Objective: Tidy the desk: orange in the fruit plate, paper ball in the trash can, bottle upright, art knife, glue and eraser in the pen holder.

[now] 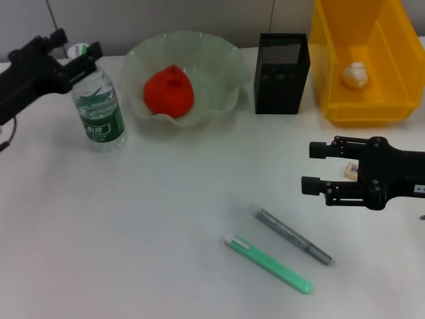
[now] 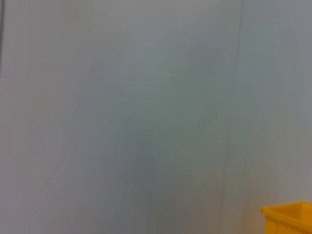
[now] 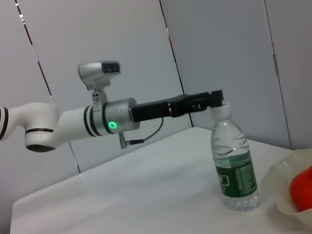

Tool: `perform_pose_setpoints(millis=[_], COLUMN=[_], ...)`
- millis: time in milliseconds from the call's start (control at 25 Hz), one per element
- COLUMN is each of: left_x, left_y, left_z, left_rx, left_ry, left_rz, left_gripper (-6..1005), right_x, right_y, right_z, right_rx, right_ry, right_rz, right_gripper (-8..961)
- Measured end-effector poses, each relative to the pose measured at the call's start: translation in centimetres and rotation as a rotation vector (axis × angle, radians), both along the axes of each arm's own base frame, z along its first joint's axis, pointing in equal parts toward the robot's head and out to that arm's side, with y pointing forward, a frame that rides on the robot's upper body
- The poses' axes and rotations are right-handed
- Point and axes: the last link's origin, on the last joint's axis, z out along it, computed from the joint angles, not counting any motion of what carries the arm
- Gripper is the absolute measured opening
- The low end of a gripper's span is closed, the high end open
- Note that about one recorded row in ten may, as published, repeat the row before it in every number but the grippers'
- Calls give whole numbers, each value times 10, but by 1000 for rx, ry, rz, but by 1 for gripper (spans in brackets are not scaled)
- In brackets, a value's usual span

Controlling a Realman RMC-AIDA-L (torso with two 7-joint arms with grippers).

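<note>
**Left gripper at the bottle cap, right gripper hovering over the eraser**

The left gripper (image 1: 85,53) has its fingers opening around the cap of the bottle (image 1: 99,109), which stands upright on the desk (image 1: 133,226) near its left edge; in the right wrist view the fingertips (image 3: 214,100) cover most of the cap, so only its lower white part shows. The right gripper (image 1: 313,167) holds its fingers wide apart with nothing between them, pointing left above the desk. Just behind it, the eraser (image 1: 351,171) is largely hidden by the gripper body, only a beige corner peeking out.

The orange (image 1: 169,91) sits in the fruit plate (image 1: 219,63), just right of the bottle. The pen holder (image 1: 281,76) stands between the plate and the trash can (image 1: 365,109), whose far wall and right side are cut off by the frame; the paper ball (image 1: 354,74) lies inside. A grey pen-like stick (image 1: 289,234), possibly the glue, and a green art knife (image 1: 268,264) lie side by side, apart, on open desk near the front. The left wrist view shows only blank wall and a trash can corner (image 2: 290,217)
</note>
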Motion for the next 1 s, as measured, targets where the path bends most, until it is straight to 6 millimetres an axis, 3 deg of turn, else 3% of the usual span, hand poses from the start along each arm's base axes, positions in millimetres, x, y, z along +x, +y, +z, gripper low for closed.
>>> perform_pose_setpoints(millis=[240,280,320,400,440,480,520,640,720,880,1000], left_x=[-3,-3,-3,-3,-3,-3,-7,-7,-19,-21,-22], left_y=[-13,-32,-48,-48,-61,-61,-78,-78,-127,-143,-157], left_z=[26,47,55,55,59,59,61,61,49,40,33], left_rx=[27,9,-31,-31,-80,-80,-143,-143,-353,-441,-489], left_ry=[-63,-88,-89,-89,-94,-94,-98,-98,-67,-55,-53], left_rz=[-36,-104,-149,-149,-187,-187,-224,-224,-308,-334,-380], left_gripper=[774,791,808,806,805,804,803,800,800,802,802], right_x=[-2,-3,-6,-8,-10,-13,-19,-25,-35,-46,-65], right_y=[1,2,4,5,7,9,14,19,28,34,43], right_z=[3,5,10,12,16,19,24,29,35,40,45], right_rx=[3,3,4,1,0,-5,-17,-34,-56,-93,-155], right_ry=[-1,-3,-12,-19,-32,-47,-82,-125,-203,-276,-362], right_rz=[-5,-7,-14,-21,-27,-37,-55,-75,-121,-164,-220], right_gripper=[752,752,752,752,751,751,751,751,751,751,752])
